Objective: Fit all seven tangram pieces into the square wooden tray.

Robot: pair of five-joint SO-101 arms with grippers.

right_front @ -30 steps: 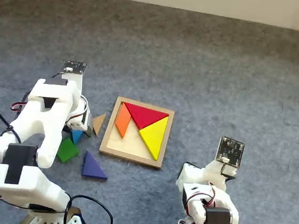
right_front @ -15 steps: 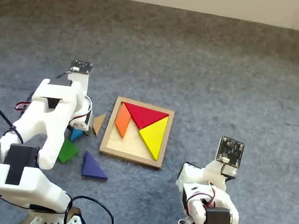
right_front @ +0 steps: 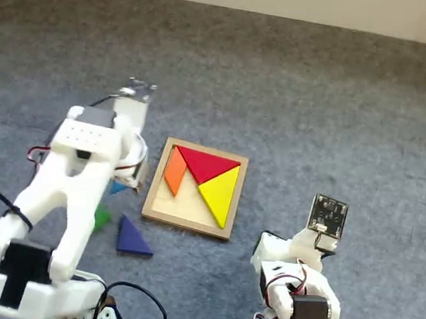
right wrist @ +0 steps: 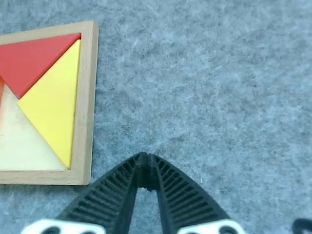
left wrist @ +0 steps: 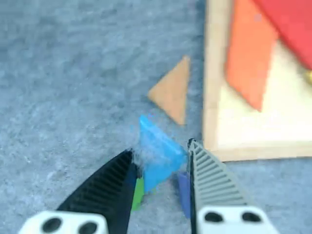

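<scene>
Tray on carpet between arms, holding red triangle, yellow triangle, orange piece; left gripper clamped on light blue piece just beside tray edge; tan triangle on carpet close by; right gripper jaws together, over carpet near tray corner.

A soft grey carpet covers the whole table. A square wooden tray lies flat on it, near the middle. Some small pieces lie on the carpet just beside the tray: a tan triangle, a green piece and a dark blue triangle. A light blue piece is there too, but I cannot tell if it touches the carpet.
</scene>
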